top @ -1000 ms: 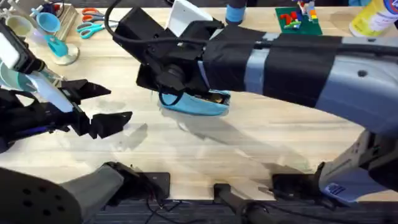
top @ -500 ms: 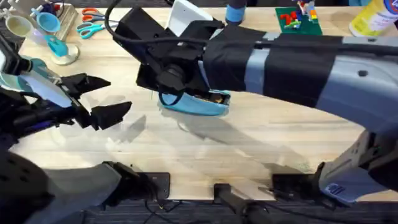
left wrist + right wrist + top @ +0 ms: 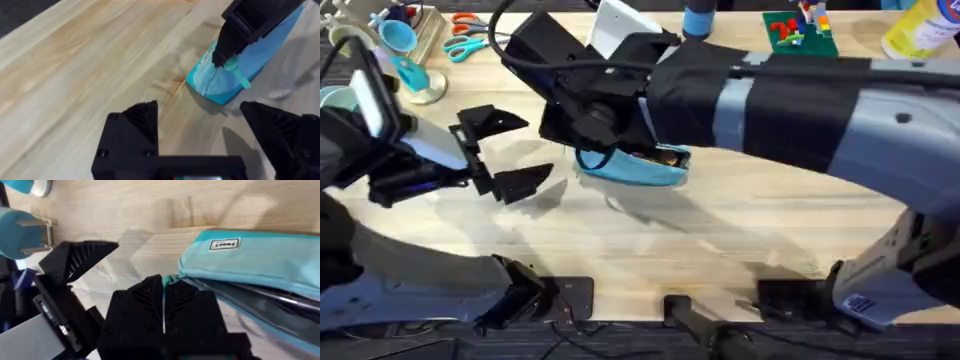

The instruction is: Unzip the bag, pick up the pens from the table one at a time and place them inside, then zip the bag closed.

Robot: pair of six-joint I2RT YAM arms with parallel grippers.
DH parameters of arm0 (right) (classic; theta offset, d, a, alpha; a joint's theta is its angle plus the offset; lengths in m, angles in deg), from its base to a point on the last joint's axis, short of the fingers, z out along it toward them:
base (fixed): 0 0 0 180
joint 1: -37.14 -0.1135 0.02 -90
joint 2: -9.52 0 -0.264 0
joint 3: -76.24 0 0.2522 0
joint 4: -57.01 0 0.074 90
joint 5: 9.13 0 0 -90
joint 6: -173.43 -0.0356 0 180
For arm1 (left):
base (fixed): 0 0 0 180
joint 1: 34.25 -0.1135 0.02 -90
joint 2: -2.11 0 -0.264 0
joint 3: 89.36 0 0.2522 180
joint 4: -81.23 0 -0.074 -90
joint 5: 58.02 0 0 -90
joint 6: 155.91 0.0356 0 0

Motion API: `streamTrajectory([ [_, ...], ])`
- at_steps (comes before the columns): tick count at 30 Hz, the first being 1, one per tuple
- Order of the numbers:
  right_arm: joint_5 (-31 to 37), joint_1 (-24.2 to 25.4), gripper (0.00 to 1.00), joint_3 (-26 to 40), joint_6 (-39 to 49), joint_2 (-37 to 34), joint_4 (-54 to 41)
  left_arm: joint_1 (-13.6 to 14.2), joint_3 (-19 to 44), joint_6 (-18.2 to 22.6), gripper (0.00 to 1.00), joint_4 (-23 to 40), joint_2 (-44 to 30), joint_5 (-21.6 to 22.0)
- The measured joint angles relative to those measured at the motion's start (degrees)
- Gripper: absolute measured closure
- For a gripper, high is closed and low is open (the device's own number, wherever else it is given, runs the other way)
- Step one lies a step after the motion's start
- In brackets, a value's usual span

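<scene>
Bag (image 3: 642, 168) lies just left of centre in the overhead frame on the table (image 3: 720, 230), its zipper partly open with pens inside. The right pincer (image 3: 163, 311) is pinched shut on the zipper pull (image 3: 169, 280), probably to draw it. The left pincer (image 3: 510, 152), jaws spread and empty, sits at middle left, likely approaching to steady the bag. Scissors (image 3: 470, 40) lie upper left, well clear.

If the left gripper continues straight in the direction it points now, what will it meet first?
Probably the near end of the bag, where the right gripper grips the zipper pull. Bare table lies before it. Depth is uncertain.
</scene>
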Motion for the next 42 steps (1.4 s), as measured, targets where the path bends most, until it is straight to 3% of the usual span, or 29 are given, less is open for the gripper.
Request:
streamTrajectory([
  [13,0.0,0.0,0.97,0.0,0.0,0.0,0.0,11.0,0.0,0.5,0.007,-8.7,-1.0,-1.0],
  [20,0.0,0.0,0.971,0.0,0.0,0.0,0.0,14.7,0.0,-8.2,0.007,-17.1,-1.0,-0.8],
  [30,0.0,0.0,0.97,0.0,0.0,0.0,0.0,22.9,0.0,-15.4,0.007,-18.9,-1.2,0.8],
  [36,0.0,0.0,0.97,0.0,0.0,0.0,0.0,24.4,0.0,-16.5,0.007,-19.5,-2.2,1.2],
  [42,0.0,0.0,0.97,0.0,0.0,0.0,0.0,24.4,0.0,-16.9,0.127,-19.5,-2.2,1.3],
])
